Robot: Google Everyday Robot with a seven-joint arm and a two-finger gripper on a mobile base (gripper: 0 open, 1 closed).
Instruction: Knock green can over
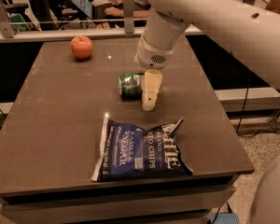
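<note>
A dark brown table with a glossy top catches small glints of light, and the gripper hangs over its middle. Behind it runs a pale ledge with metal posts. Speckled floor shows at the right.

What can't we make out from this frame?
- Camera view: the right end of the green can is hidden behind the hand, which hangs at mid-table.
- Camera view: whether the hand touches the can is masked by their overlap.
- Camera view: the can's label is too small to read.
- Camera view: some of the chip bag lettering is lost in creases.
- Camera view: the arm is cut off by the top and right edges.
</note>
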